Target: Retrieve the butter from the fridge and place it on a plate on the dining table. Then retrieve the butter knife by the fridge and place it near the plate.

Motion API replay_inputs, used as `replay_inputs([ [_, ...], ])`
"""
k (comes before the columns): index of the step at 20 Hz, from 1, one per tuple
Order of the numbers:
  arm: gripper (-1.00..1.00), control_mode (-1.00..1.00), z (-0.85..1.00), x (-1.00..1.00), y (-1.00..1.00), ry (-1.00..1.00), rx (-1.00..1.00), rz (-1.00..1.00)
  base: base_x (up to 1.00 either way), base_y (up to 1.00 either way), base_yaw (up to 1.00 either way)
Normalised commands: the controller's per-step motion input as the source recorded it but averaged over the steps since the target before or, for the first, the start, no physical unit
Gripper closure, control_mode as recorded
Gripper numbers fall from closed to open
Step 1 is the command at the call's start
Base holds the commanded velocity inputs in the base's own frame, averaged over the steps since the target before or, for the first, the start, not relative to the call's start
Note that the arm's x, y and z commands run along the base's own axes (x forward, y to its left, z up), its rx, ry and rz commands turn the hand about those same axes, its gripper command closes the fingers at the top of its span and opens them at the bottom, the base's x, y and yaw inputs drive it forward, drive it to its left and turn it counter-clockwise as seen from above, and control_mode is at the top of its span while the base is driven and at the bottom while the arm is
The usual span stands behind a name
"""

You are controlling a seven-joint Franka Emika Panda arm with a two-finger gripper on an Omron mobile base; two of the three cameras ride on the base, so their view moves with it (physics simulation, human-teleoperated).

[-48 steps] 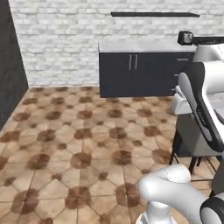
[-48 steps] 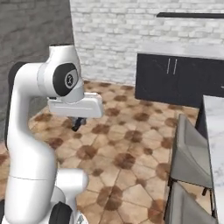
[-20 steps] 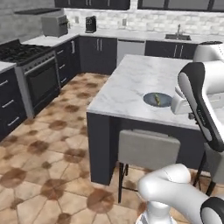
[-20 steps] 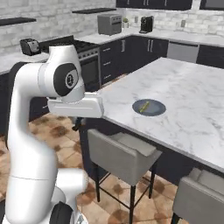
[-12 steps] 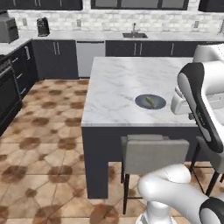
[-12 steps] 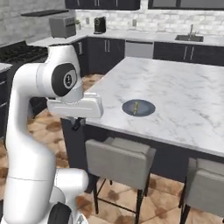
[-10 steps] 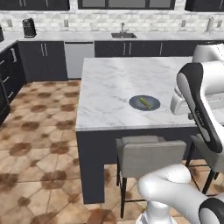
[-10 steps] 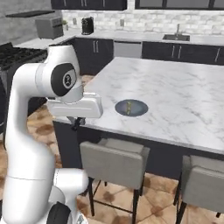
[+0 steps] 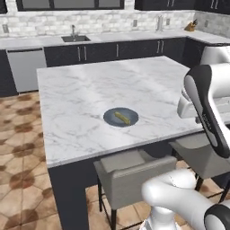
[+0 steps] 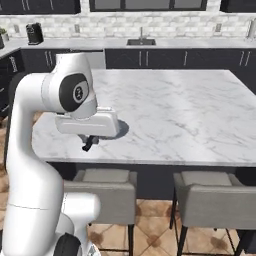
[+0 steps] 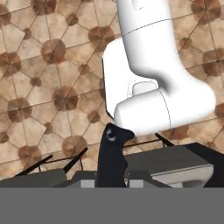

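Observation:
The dark blue-grey plate (image 9: 120,117) lies on the white marble dining table (image 9: 76,90) near its front edge, and the yellow-olive butter (image 9: 121,117) rests on it. My gripper (image 10: 89,143) hangs just off the table's (image 10: 190,110) near-left edge, pointing down over the stools. It is shut on the butter knife (image 11: 113,153), whose black handle stands up between the fingertips in the hand view. A dark sliver of the plate (image 10: 121,128) shows beside my hand in the right base view. The fridge is out of view.
Grey stools (image 9: 130,168) (image 10: 212,200) are tucked under the table's near side. Dark cabinets with a sink (image 9: 74,38) run along the back wall. A dishwasher (image 9: 24,65) is at the back left. Tiled floor (image 9: 18,148) opens to the left of the table.
The base has driven and turned: the views swung from bare floor and cabinets to the dining table, now close and square in front. The arm keeps its pose, still shut on the knife.

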Motion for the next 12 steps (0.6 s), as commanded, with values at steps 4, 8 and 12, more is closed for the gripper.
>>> replay_inputs([
  [4, 1.0, 1.0, 0.0, 0.0, 0.0, 0.0, 0.0, 0.0, 0.6, 0.08, -0.11],
  [8, 1.0, -1.0, -0.28, 0.89, 0.14, 0.12, 0.0, 0.01, 0.0, 0.0, 0.0],
  [12, 1.0, -1.0, -0.51, 1.0, 0.04, 0.16, 0.0, 0.06, 0.0, 0.0, 0.0],
])
